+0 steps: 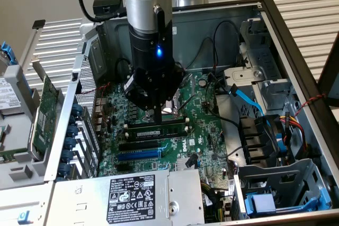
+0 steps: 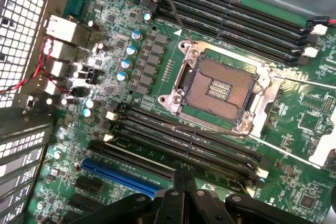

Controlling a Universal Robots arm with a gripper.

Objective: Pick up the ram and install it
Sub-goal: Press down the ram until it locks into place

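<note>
Nearest me is the PSU (image 1: 135, 194) w/ its white-on-black label, lying along the near edge of the open PC case (image 1: 296, 51). Just past it on the mobo (image 1: 204, 136) sits the blue slot (image 1: 137, 154), then a black slot, then the ram (image 1: 169, 129). The ram is a thin green stick standing on edge in a memory slot, running left to right, just near of the CPU socket (image 1: 172, 108).

The tool (image 1: 157, 119) comes straight down over the ram's left-centre. Its fingers are pinched together w/ nothing between them, and the tip looks to be touching the stick's top edge (can't swear to contact from here). In the wrist view the tool (image 2: 181, 192) also reads as closed, hanging above the black slots w/ the CPU socket (image 2: 220, 85) beyond.

So, my read: pickup is done, the stick is in its slot, and the step in hand is the seating press, not carrying. That calls for a straight-down push, kept square so the stick doesn't rock, until the end clips latch. Can't tell if they've latched.

Further right a blue cable (image 1: 249, 99) loops by the drive bays, well apart from the work.
</note>
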